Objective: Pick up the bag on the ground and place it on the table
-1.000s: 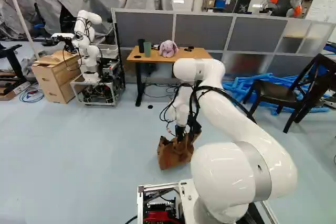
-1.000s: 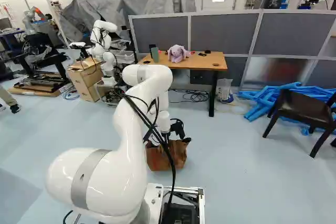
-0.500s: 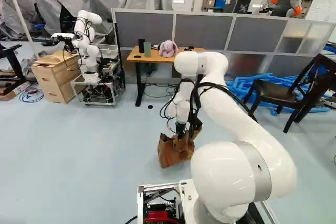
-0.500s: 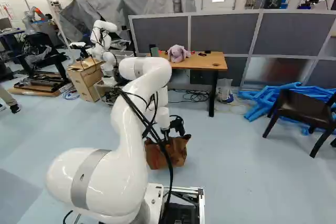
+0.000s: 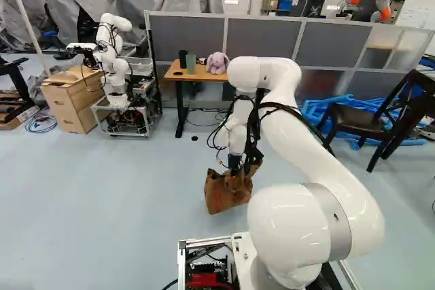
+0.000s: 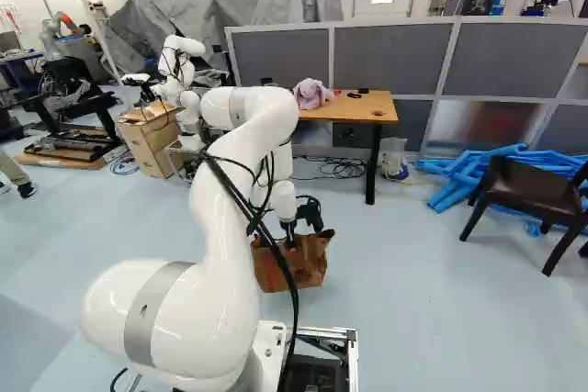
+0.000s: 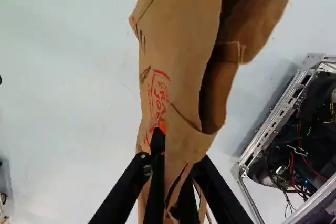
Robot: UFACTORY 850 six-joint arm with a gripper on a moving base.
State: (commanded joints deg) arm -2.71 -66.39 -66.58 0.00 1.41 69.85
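Observation:
The brown paper bag (image 5: pixel 227 192) hangs below my arm in the left base view, ahead of the base, with my gripper (image 5: pixel 235 168) at its upper edge. Seen from the wrist, my gripper (image 7: pixel 177 157) is shut on the bag (image 7: pixel 181 51), a fold of paper pinched between its two dark fingers; their pads are mostly hidden. The bag's open mouth faces up. Whether its bottom clears the floor I cannot tell. Farther ahead, a wooden-topped table (image 6: pixel 367 109) stands against the grey partition.
On the table are a purple plush rabbit (image 5: pixel 217 63), a green cup (image 5: pixel 191 64) and small dark items. Another robot (image 5: pixel 117 66) stands on a cart beside wooden boxes (image 5: pixel 71 100). A dark chair (image 6: pixel 522 195) and blue tubes (image 6: pixel 459 174) lie to the right of the table.
My arm has risen a little, its upper bend lifting in both base views. The bag has moved up with the gripper. The base has not moved.

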